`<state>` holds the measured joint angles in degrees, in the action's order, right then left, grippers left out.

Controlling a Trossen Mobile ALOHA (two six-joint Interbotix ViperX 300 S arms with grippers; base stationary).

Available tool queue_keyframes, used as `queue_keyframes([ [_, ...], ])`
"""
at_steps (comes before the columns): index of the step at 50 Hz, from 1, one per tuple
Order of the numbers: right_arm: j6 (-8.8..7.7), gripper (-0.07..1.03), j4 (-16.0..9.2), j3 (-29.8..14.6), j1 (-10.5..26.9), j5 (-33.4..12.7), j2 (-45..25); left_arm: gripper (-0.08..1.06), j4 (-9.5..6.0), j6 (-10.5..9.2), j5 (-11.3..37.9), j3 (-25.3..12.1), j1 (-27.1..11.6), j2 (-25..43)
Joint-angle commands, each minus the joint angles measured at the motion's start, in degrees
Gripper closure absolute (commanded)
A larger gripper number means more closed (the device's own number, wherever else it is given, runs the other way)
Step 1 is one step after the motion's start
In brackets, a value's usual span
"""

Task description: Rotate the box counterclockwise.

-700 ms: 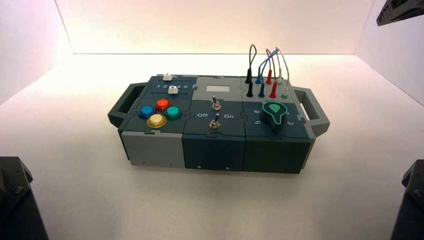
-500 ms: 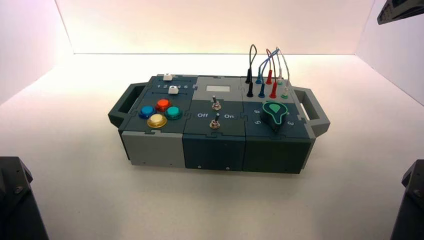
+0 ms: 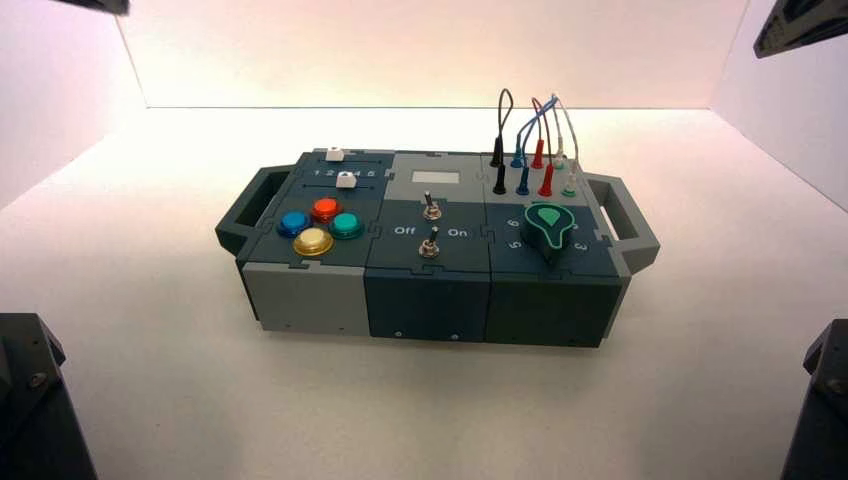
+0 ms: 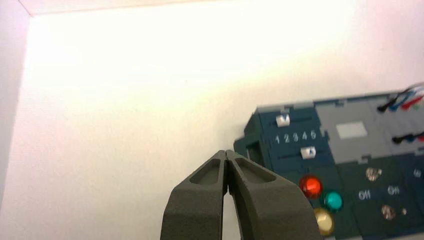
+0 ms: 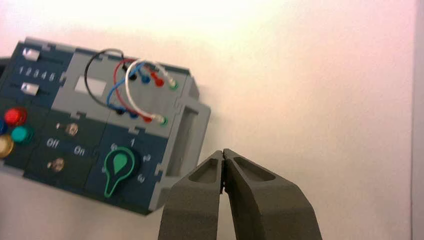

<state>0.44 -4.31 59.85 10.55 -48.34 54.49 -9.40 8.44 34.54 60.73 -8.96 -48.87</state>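
Note:
The box (image 3: 428, 300) is dark teal and grey and stands in the middle of the white table, its long side facing me. It has a handle at each end: the left handle (image 3: 240, 215) and the right handle (image 3: 630, 225). Coloured buttons (image 3: 313, 240) sit on its left part, toggle switches (image 3: 430, 243) in the middle, a green dial (image 3: 548, 228) and looped wires (image 3: 530, 125) on the right. My left gripper (image 4: 226, 151) is shut and empty, held high off the box's left end (image 4: 255, 145). My right gripper (image 5: 222, 150) is shut and empty, held high off the right handle (image 5: 185, 135).
White walls close in the table at the back and on both sides. Dark arm bases stand at the near left (image 3: 30, 400) and near right (image 3: 822, 400). Slivers of the arms show at the upper left (image 3: 95, 4) and upper right (image 3: 800, 25) corners.
A dark sliver of the left arm has come into the upper left corner of the high view. The box has not moved.

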Motion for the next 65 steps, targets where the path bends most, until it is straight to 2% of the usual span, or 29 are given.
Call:
queue_keyframes([
  [1,0.00,0.98,-2.8,-4.5,1.8,-2.7,-2.8,1.01,0.09,0.62,2.0,-3.9,-3.3,5.6],
  [14,0.26,0.98,-11.8,-7.4,8.6,-6.8,-7.5,1.01,0.35,1.67,9.6,-9.4,-11.4,15.7],
  [23,0.79,0.98,-17.0,-7.4,13.3,-9.4,-10.7,1.01,0.97,3.16,8.9,-12.0,-12.3,16.5],
  [34,0.79,0.98,-22.7,-6.1,17.4,-9.7,-12.0,1.01,1.58,3.34,6.4,-17.4,-12.3,19.1],
  [42,0.79,0.98,-24.8,-5.3,18.4,-10.1,-11.9,1.01,1.49,3.25,4.8,-21.1,-12.3,24.3],
  [57,0.70,0.98,-25.8,-3.7,18.5,-11.9,-11.0,1.01,1.32,3.25,1.5,-26.6,-12.3,35.9],
  [65,0.35,0.98,-28.0,-2.1,18.5,-11.8,-10.5,1.01,1.32,3.34,-0.4,-29.9,-12.3,41.4],
])
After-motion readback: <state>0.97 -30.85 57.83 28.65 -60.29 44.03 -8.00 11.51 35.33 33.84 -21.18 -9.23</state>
